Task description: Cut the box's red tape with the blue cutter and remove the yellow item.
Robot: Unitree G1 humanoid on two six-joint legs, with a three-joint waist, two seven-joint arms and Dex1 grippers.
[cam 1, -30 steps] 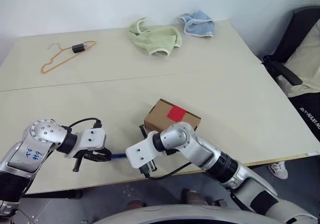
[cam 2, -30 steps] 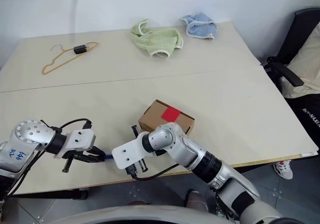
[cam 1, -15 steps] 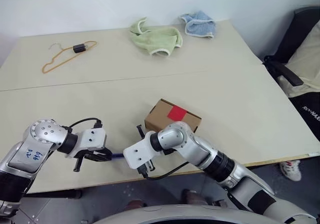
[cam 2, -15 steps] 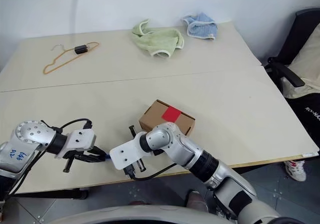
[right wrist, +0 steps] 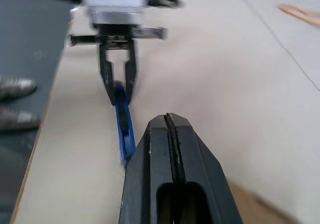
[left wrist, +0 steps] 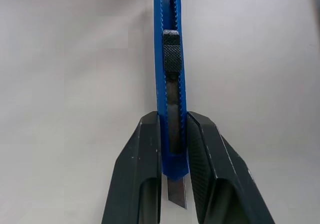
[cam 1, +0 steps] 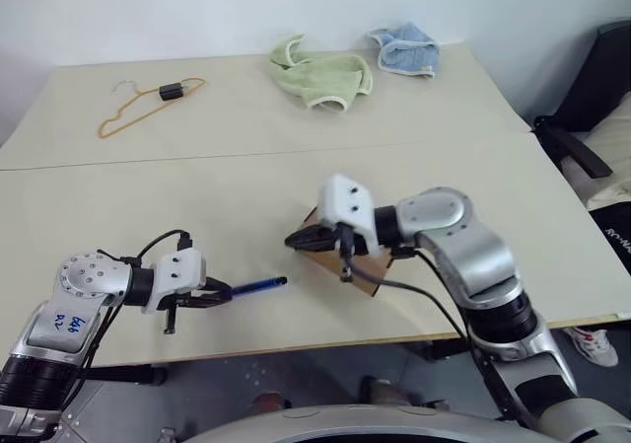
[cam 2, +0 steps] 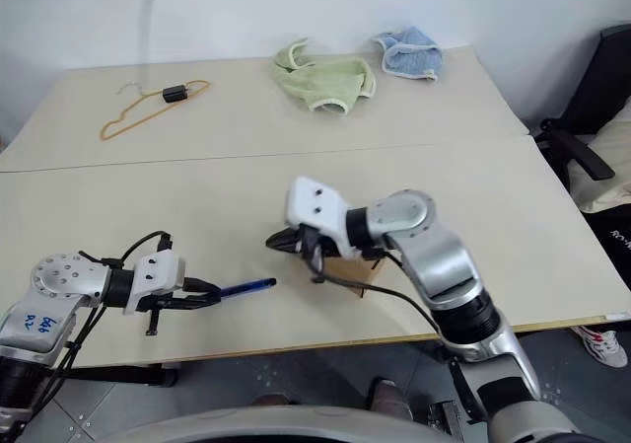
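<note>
My left gripper is shut on the near end of the blue cutter, which points right, low over the table's front part. In the left wrist view the cutter runs out between the two black fingers, its blade end sticking out behind them. My right gripper is shut and empty. It hovers pointing left over the brown box. The right hand covers most of the box and hides the red tape. The yellow item is out of view. The right wrist view looks past its shut fingers at the cutter.
An orange wire hanger lies at the far left of the table. A pale green cloth and a blue cloth lie at the far edge. A dark chair stands beyond the table's right edge. A seam crosses the table.
My right hand has left the cutter's free end, risen, swung right and rolled; it now hangs over the box, covering the red tape. The left gripper turned slightly, still holding the cutter.
</note>
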